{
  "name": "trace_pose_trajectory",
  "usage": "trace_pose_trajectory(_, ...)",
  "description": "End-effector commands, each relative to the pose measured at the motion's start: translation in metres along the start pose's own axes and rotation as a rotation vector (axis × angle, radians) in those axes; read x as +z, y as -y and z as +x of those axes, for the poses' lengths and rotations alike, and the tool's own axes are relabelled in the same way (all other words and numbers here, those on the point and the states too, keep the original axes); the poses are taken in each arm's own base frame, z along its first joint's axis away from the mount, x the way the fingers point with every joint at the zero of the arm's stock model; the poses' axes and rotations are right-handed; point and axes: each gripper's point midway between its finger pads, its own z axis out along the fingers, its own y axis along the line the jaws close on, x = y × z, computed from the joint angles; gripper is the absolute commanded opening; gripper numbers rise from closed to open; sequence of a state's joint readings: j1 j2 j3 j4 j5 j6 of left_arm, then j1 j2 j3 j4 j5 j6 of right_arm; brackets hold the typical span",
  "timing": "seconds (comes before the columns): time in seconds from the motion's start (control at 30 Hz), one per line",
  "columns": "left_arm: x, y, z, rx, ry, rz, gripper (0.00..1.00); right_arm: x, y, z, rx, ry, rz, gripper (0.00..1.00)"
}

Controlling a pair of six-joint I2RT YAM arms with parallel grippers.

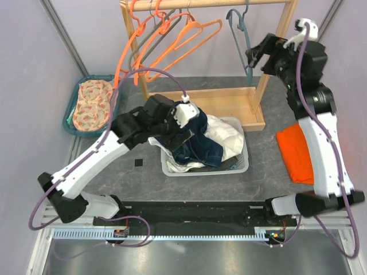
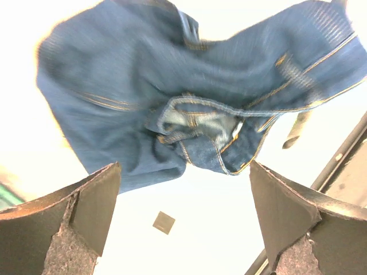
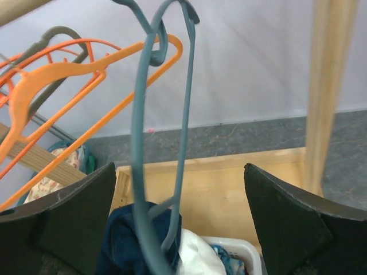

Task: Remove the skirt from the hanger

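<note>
The right end effector (image 1: 256, 55) is released, its jaws spread wide either side of the teal hanger (image 1: 243, 43) on the wooden rack (image 1: 229, 4). The left end effector (image 2: 183, 172) is also spread wide, above the denim skirt (image 1: 198, 142), which is heaped in the white basket (image 1: 245, 163).

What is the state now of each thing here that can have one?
denim skirt: crumpled on the white basket, on no hanger.
blue hanger: bare, hanging from the wooden rail.
orange hangers: bare, hanging.
white basket: filled with clothes.
left gripper: open, empty, above the denim skirt.
right gripper: open, at the blue hanger.
</note>
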State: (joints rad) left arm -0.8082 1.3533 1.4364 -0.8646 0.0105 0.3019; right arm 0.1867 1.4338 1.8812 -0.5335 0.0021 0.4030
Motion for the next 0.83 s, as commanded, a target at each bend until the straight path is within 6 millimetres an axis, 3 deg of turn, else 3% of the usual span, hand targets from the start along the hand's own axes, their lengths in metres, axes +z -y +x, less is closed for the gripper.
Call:
trace_pose_trajectory(0.0,-0.062,0.0,-0.026,-0.058,0.105,-0.009,1.0,-0.061,0.001,-0.009,-0.033,0.054,-0.006,0.98)
trace_pose_trajectory(0.03,-0.069,-0.001,-0.028,-0.059,0.123,-0.016,1.0,-0.081,-0.003,-0.01,-0.033,0.068,-0.028,0.98)
trace_pose_trajectory(0.07,-0.082,-0.003,-0.029,-0.058,0.156,-0.035,1.0,-0.082,0.001,0.013,-0.029,0.011,-0.037,0.98)
trace_pose_trajectory(0.13,-0.089,-0.003,-0.024,-0.063,0.175,-0.049,1.0,-0.102,0.004,0.029,-0.03,-0.023,-0.048,0.98)
trace_pose_trajectory(0.17,-0.098,-0.002,-0.023,-0.066,0.201,-0.056,1.0,-0.101,0.014,0.055,-0.037,-0.082,-0.029,0.98)
trace_pose_trajectory(0.3,-0.107,-0.016,-0.009,-0.081,0.219,-0.163,1.0,-0.113,0.028,0.098,-0.077,-0.163,-0.005,0.98)
trace_pose_trajectory(0.47,-0.11,-0.034,0.005,-0.088,0.22,-0.26,0.99,-0.125,0.036,0.113,-0.087,-0.189,0.028,0.98)
trace_pose_trajectory(0.8,-0.106,-0.051,0.006,-0.15,0.233,-0.318,0.98,-0.131,0.026,0.112,-0.124,-0.167,-0.029,0.98)
